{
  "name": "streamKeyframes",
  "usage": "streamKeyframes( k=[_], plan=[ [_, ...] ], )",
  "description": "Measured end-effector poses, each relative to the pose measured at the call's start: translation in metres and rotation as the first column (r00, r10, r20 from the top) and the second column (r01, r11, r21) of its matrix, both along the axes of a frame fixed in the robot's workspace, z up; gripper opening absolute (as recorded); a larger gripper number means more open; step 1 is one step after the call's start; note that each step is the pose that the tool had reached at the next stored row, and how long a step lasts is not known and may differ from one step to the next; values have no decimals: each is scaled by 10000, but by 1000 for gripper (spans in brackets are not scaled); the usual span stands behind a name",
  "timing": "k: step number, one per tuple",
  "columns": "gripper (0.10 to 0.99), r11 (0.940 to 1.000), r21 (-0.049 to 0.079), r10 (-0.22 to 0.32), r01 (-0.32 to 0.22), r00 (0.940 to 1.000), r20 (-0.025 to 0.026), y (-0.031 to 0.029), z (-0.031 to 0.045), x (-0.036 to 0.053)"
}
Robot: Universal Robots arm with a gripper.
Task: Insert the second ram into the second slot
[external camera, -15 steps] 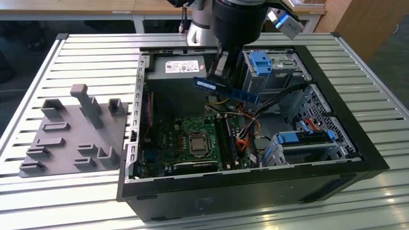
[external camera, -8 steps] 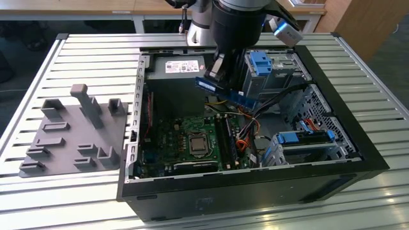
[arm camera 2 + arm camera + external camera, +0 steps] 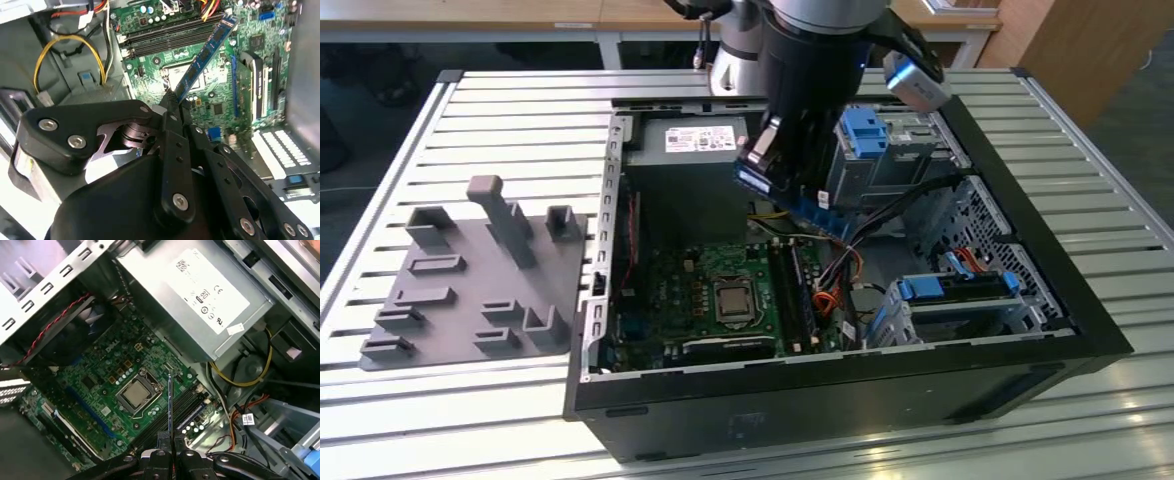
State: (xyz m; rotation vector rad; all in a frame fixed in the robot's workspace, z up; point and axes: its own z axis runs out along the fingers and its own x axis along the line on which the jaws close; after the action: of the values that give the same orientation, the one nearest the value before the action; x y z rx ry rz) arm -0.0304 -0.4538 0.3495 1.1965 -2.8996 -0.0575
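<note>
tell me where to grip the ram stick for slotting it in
Pinch the second ram across its flat faces, coming from above, as the gripper does now: the board is thin, and its lower edge must stay free for the motherboard slots.

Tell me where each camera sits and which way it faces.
Exterior view: set apart, above the open case, looking down into it; the arm shows, carrying the ram.
First wrist view: on the wrist, looking down at the motherboard and power supply; gripper tips show.
Second wrist view: on the wrist, looking along the gripper's linkages to the motherboard.
Both wrist views share the gripper shut on the ram above the motherboard.
</note>
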Motion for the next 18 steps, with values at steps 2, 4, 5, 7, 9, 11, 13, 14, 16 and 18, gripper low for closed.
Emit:
streamKeyframes(
  k=[2, 4, 5, 7, 9, 11, 13, 14, 16, 18],
  plan=[
    [137, 9994, -2, -346, 346, 9994, 0, 0, -17, 0],
    [137, 9975, -5, -701, 701, 9975, 0, 0, -34, 0],
    [137, 9961, -6, -877, 877, 9961, 0, 0, -42, 0],
    [137, 9924, -9, -1228, 1228, 9924, 0, 0, -59, 0],
    [137, 9876, -11, -1572, 1572, 9876, 1, 0, -76, 0],
    [137, 9813, -14, -1927, 1927, 9813, 1, 0, -93, 0],
    [137, 9741, -20, -2263, 2263, 9741, 3, 0, -107, 0],
    [137, 9701, -26, -2427, 2427, 9701, 4, 0, -111, 0],
    [137, 9612, -35, -2759, 2759, 9612, 6, 0, -120, 0],
    [137, 9506, -42, -3102, 3103, 9507, 8, 0, -129, 0]
  ],
)
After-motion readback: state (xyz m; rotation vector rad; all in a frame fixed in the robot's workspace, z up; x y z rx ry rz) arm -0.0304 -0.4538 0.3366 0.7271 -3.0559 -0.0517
